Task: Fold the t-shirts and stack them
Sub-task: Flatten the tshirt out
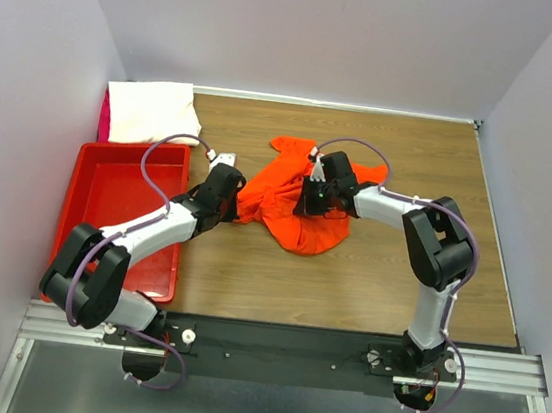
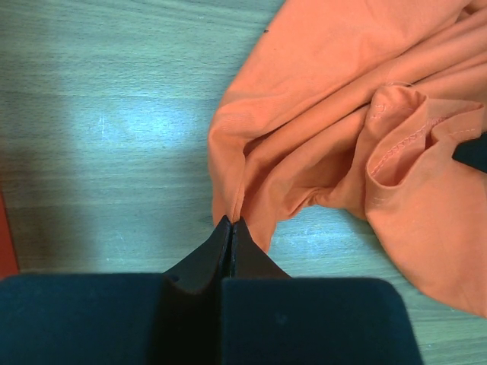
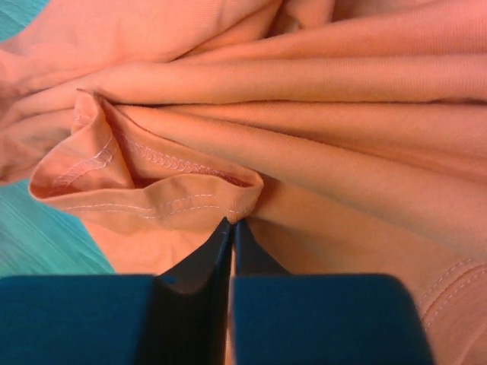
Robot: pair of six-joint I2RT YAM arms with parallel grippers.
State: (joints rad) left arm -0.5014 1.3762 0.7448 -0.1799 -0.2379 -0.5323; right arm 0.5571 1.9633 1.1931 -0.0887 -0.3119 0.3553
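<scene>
Left gripper and right gripper are pinching the crumpled orange-red t-shirt (jaws clenched on cloth). Folding is apparently just beginning; stacking is remaining.

I count three t-shirts: one orange-red t-shirt, one white t-shirt, and what seems to be one pink t-shirt, of which only a thin sliver shows beside the white. There is one red bin and one wooden table. Two arms are in view, the left arm and the right arm, each with one gripper, making two: the left gripper and the right gripper.
</scene>
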